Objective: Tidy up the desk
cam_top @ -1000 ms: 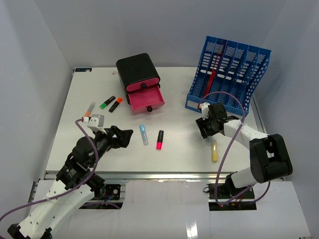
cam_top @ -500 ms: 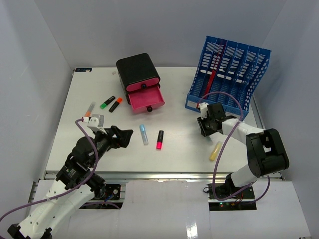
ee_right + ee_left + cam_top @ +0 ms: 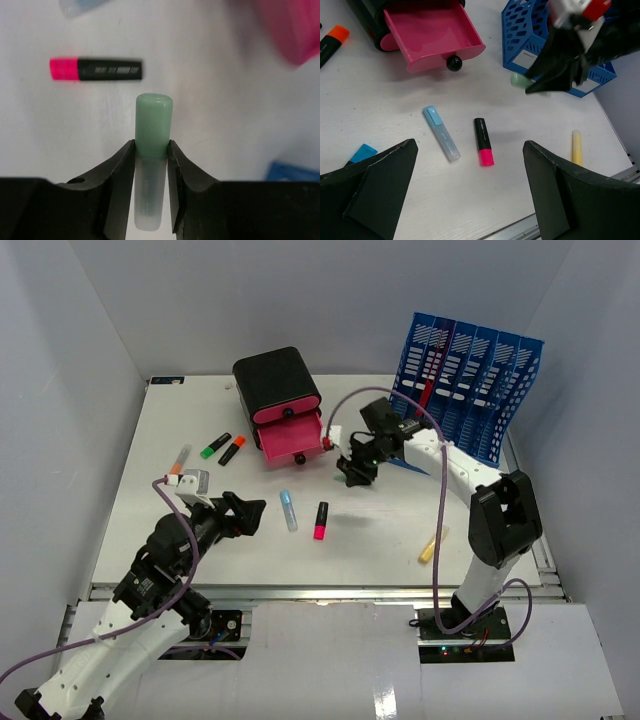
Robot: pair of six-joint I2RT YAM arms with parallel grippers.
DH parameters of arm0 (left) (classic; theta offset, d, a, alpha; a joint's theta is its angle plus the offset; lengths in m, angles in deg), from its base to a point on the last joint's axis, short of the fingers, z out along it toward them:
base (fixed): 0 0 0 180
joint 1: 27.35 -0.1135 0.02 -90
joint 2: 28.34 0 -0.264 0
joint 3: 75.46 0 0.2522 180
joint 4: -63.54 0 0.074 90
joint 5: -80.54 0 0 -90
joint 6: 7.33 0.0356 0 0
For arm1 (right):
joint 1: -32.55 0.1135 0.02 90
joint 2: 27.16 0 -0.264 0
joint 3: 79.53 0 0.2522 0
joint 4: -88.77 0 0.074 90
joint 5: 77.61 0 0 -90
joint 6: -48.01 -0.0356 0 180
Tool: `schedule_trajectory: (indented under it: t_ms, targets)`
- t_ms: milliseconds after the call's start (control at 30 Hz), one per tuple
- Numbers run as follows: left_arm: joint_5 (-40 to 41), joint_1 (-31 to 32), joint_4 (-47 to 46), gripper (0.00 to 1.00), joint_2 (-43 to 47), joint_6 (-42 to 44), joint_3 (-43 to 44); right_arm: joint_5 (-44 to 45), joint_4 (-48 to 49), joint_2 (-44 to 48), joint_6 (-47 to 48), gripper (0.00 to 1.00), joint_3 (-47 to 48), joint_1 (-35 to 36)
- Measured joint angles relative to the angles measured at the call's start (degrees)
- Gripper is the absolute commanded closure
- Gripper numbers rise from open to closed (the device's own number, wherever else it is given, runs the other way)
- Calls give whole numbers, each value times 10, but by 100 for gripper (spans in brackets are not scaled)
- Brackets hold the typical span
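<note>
The white desk (image 3: pixel 380 530) holds scattered highlighters. My right gripper (image 3: pixel 352 468) is shut on a pale green highlighter (image 3: pixel 154 120) and holds it above the desk, just right of the open pink drawer (image 3: pixel 295 437). The highlighter's tip also shows in the left wrist view (image 3: pixel 519 80). My left gripper (image 3: pixel 250 512) is open and empty, above the desk's front left. A pink and black highlighter (image 3: pixel 321 520), a pale blue one (image 3: pixel 288 510) and a yellow one (image 3: pixel 432 545) lie on the desk.
The black drawer unit (image 3: pixel 278 385) stands at the back. The blue file rack (image 3: pixel 465 380) is at the back right. A green marker (image 3: pixel 215 445), an orange marker (image 3: pixel 232 449) and a grey pen (image 3: pixel 180 458) lie at the left.
</note>
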Motion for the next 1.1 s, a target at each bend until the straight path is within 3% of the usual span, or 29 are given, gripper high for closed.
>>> schedule_trajectory:
  t_ms: [133,300,533,900,1100]
  targets:
    - [7,0,8,2,-6,-2,0,-1,-27,-24,116,92,157,53]
    - [18,0,15,2,-7,-6,0,39,-37,-92,181,91,294,98]
    - [30,0,25,2,-9,-10,0,105,31,-206,206,86,352,110]
    - [35,0,27,2,-16,-13,0,170,113,-298,212,46,403,114]
    - [44,0,27,2,-24,-19,0,166,113,-291,179,36,398,117]
